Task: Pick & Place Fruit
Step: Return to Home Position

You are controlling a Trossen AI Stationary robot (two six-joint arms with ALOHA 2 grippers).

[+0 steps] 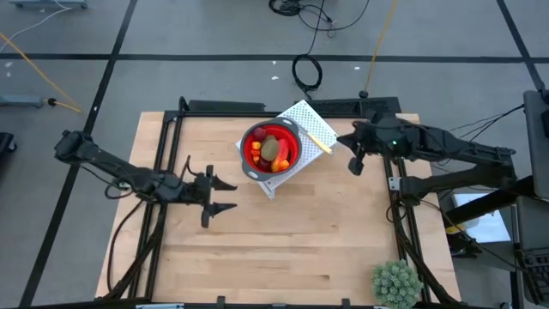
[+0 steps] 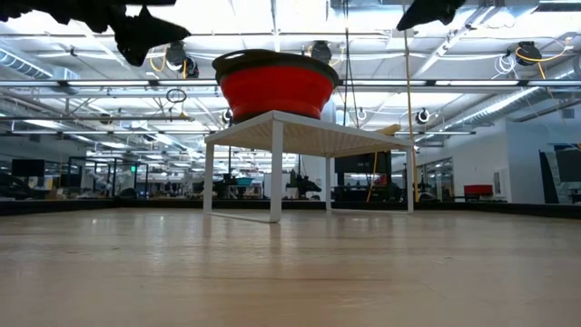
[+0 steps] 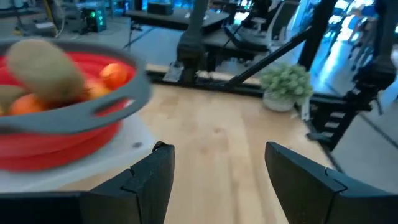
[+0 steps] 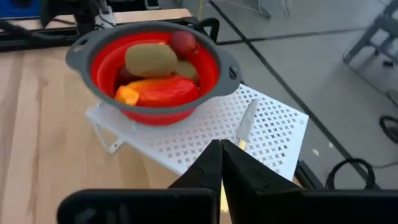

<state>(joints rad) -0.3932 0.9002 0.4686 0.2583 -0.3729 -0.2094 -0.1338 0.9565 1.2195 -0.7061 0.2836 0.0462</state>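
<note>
Fruit (image 1: pixel 273 149) lies heaped in the red bowl (image 1: pixel 247 150) on the white shelf (image 1: pixel 302 114), just ahead of the right gripper (image 1: pixel 354 164), its fingers pinched together on nothing. The left gripper (image 1: pixel 225 196), partly open and holding nothing, hovers short of the shelf's edge. Bare surface (image 1: pixel 283 249) runs from it to the near edge.

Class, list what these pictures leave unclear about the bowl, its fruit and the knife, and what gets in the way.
1. Fruit count: left wrist view, red bowl cut off by the edge; lower pieces buried.
2. Fruit, low view: hidden behind the bowl's wall.
3. Knife handle: right wrist view, mostly behind the right arm's shut jaws.
</note>
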